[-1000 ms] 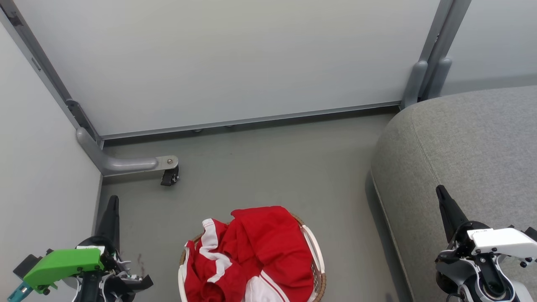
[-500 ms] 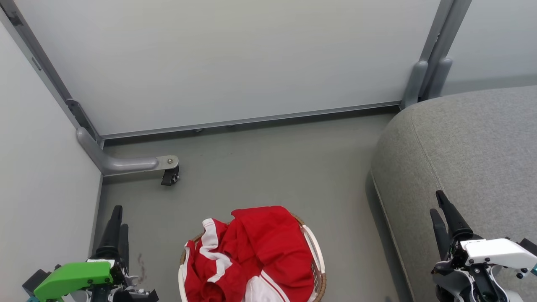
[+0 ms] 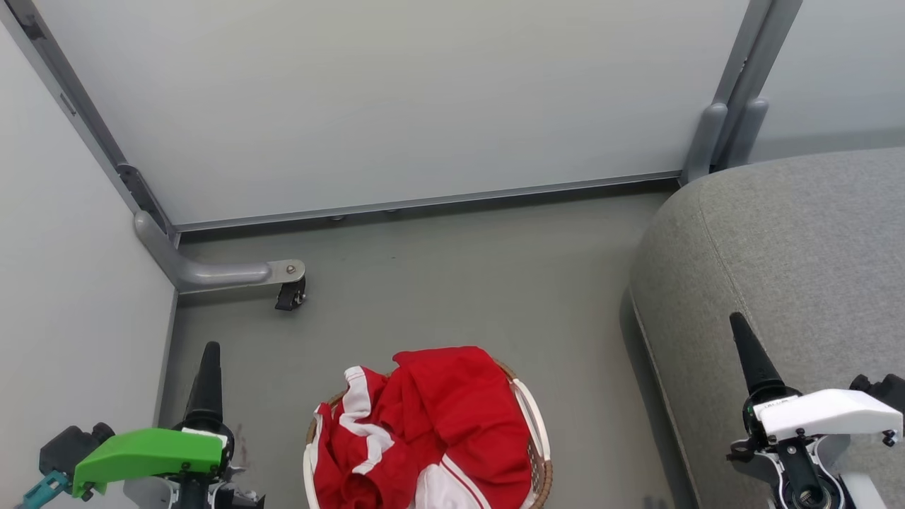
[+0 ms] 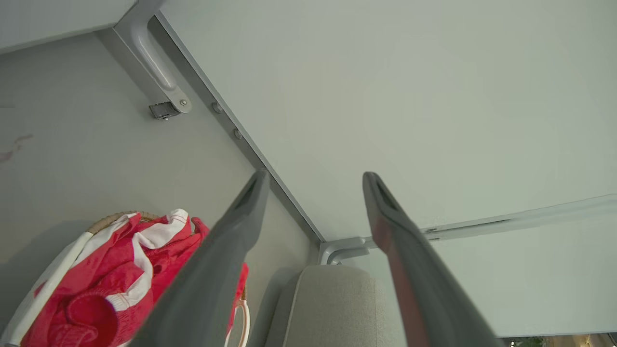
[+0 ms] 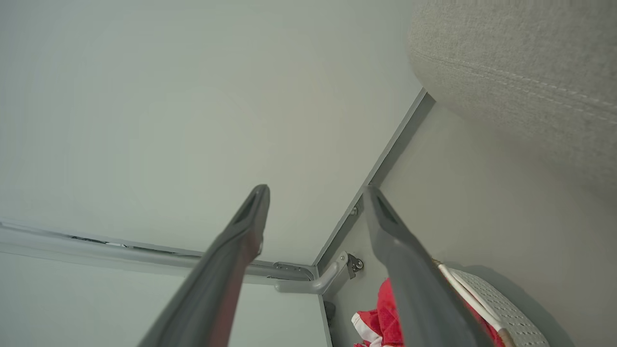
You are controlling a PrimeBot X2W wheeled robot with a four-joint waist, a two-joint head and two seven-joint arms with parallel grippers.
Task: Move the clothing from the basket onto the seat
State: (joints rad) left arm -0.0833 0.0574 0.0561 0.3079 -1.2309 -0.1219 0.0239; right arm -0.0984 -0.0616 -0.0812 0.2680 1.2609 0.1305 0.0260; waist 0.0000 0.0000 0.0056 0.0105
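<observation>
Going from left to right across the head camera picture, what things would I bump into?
left gripper → caster wheel → clothing → seat

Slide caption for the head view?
Red-and-white clothing heaped in white perforated plastic basket beside grey fabric couch; left gripper and right gripper open, empty.

The clothing (image 3: 431, 424) is lying heaped in the basket (image 3: 540, 442), which is sitting on the floor (image 3: 459, 283) left of the seat (image 3: 799, 247). The left gripper (image 3: 211, 350) is hanging left of the basket, the right gripper (image 3: 737, 322) over the seat's near edge. A caster (image 3: 290, 295) is standing behind, before the partition (image 3: 396, 106).
</observation>
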